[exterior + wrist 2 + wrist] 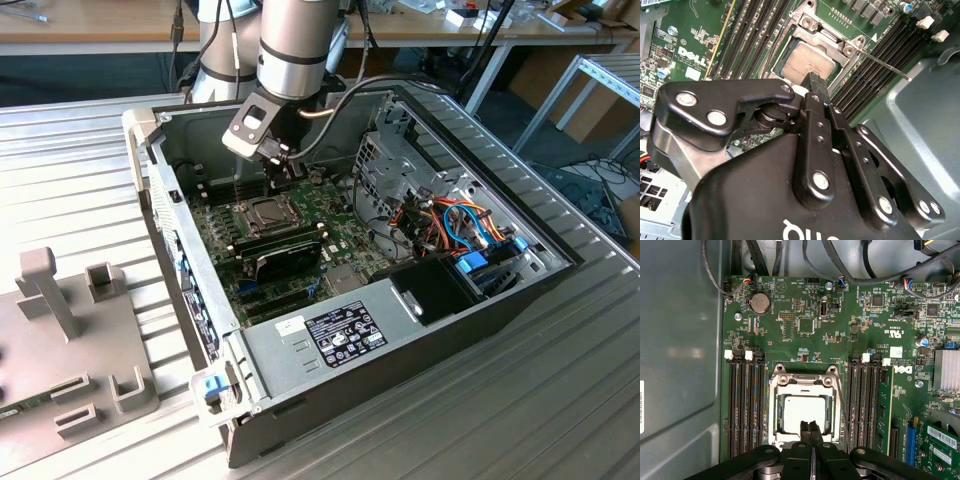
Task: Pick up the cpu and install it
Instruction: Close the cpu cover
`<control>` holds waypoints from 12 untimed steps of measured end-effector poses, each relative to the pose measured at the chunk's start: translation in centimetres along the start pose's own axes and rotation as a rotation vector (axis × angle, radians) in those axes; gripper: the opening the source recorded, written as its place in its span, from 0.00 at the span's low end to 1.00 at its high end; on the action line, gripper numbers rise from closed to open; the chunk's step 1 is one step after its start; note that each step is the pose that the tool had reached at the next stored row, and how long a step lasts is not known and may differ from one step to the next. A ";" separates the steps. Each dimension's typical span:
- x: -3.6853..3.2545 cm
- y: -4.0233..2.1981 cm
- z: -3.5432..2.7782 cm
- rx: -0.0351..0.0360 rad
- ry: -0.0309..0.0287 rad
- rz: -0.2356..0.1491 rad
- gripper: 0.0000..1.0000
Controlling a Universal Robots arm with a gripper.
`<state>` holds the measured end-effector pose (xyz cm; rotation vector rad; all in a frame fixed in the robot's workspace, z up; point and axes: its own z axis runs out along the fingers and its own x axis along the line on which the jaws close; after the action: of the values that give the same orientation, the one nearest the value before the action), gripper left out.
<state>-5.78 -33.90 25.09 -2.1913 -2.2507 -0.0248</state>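
On a ribbed metal counter (560, 400), at the exterior view's left, a grey moulded fixture (60, 330) with upright posts and slots sits beside an open computer case (400, 375) with sheet-metal walls. Toward the middle, the silver-and-grey arm (295, 40) drops steeply from above into the case. Its wrist bends over the green motherboard (300, 250), and its black pincer (282, 170) points down at the square socket (268, 212). At the exterior view's right, orange and blue cables (455, 225) tangle beside a perforated drive cage (385, 165). In the first wrist view, the cpu (805, 410), a flat, dull silver-grey square, lies level inside the socket's shiny metal frame (802, 385), flanked on both sides by long black memory slots (747, 405). The pincer's slim black fingers (806, 432) are pressed together with nothing between them. In the second wrist view their joined tip sits at one edge of the cpu (807, 60), directly over it. Whether the tip touches the metal top cannot be told.
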 end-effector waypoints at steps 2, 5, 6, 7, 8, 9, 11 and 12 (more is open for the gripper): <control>0.00 0.00 -0.05 0.0000 -0.0001 0.000 0.11; 0.00 0.00 -0.31 0.0000 0.0000 0.000 0.11; 0.01 0.00 -0.41 0.0000 0.0000 0.000 0.11; 0.01 0.00 -0.49 0.0000 0.0000 0.000 0.11; 0.01 0.00 -0.64 0.0000 0.0000 0.000 0.11; 0.01 0.00 -0.75 0.0000 0.0000 0.000 0.11; 0.01 0.01 -0.97 0.0000 0.0000 0.000 0.11; 0.01 0.01 -1.11 0.0000 0.0000 0.000 0.11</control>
<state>-5.78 -33.90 26.20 -2.1914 -2.2506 -0.0248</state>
